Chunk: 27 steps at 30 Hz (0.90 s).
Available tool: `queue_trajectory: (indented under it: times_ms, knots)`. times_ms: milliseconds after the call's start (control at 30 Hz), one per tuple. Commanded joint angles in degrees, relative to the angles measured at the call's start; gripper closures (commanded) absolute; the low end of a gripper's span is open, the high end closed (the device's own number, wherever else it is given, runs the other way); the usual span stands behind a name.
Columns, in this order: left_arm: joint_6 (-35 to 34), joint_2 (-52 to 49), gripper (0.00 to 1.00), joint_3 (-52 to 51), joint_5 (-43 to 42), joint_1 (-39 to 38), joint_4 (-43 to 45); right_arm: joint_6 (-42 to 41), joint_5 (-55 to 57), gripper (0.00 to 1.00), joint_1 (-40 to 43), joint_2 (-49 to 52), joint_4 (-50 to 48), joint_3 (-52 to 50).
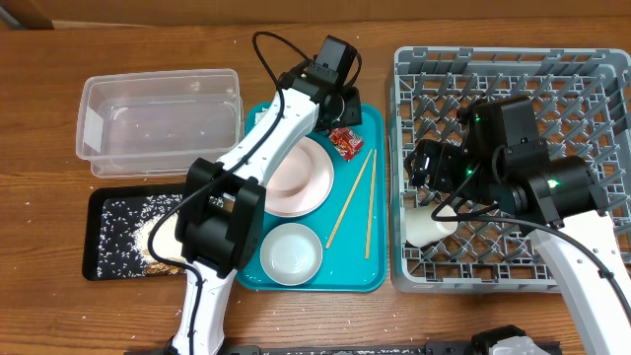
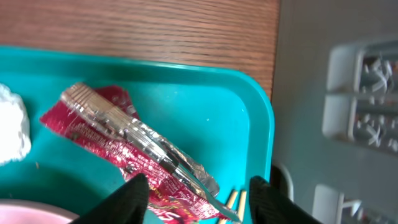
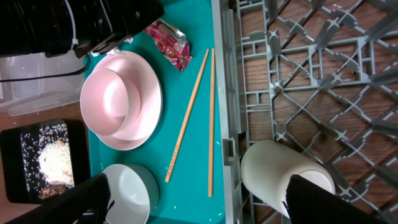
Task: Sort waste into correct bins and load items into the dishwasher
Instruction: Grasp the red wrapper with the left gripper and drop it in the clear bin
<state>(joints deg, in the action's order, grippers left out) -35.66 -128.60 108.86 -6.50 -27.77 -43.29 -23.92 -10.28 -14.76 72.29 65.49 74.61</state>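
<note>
The left pincer (image 2: 198,190) hangs open over the far end of the teal tray (image 2: 205,99). Its two dark fingers (image 2: 132,198) are spread to either side of the lower end of the red wrapper (image 2: 118,146). Whether they touch it cannot be told. The wrapper lies flat on the tray, with a white napkin (image 2: 12,130) just beside it and the tips of the chopsticks (image 2: 233,199) near its end. The pink plate (image 1: 301,177) and the bowl (image 1: 289,252) sit on the same tray, the chopsticks alongside them.

The right pincer (image 3: 199,190) is wide apart and holds nothing. It is over the dish rack (image 3: 298,81), where the white cup (image 3: 283,174) lies on its side by the edge next to the teal tray.

On the desk (image 1: 59,59) the black tray (image 1: 94,212) carries rice (image 1: 123,237), and the clear tub (image 1: 158,113) stands just beyond it.
</note>
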Motion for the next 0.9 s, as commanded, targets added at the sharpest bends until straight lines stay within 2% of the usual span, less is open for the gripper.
queue_trajectory:
  times_ms: [0,133,400,433,467,500,533,700,867]
  knots:
    - [-13.8,-0.2,0.43,-0.2,2.4,-0.3,0.7,0.3,-0.3,0.08,-0.4,-0.1,-0.2,1.1]
    - [-20.1,-2.8,0.42,-0.4,2.0,-0.5,1.6,0.3,-0.3,0.07,-0.4,-0.1,-0.1,1.1]
    - [-21.4,-7.1,0.48,-0.4,-1.6,-0.5,1.3,0.3,-0.3,0.08,-0.4,-0.1,-0.1,1.1]
    - [-21.4,-7.1,0.55,-0.4,-1.9,-0.5,1.2,0.3,-0.3,0.08,-0.4,-0.1,-0.1,1.1]
    - [-21.4,-7.1,0.67,-0.4,-2.0,-0.5,1.2,0.3,-0.3,0.08,-0.4,-0.1,-0.1,1.1]
    - [-21.3,-7.0,0.85,-0.3,-2.1,-0.5,1.2,0.3,-0.3,0.08,-0.4,-0.1,0.0,1.1]
    - [-20.8,-6.7,0.96,-0.2,-2.2,-0.5,1.2,0.3,-0.3,0.08,-0.4,-0.1,0.0,1.1]
    - [-16.1,-4.0,0.96,3.0,-3.7,0.9,-2.2,0.3,-0.3,0.08,-0.4,-0.1,0.6,1.1]
    - [-7.5,2.0,0.96,9.7,1.2,3.9,-12.9,0.3,-0.3,0.08,-0.4,-0.1,0.8,1.1]
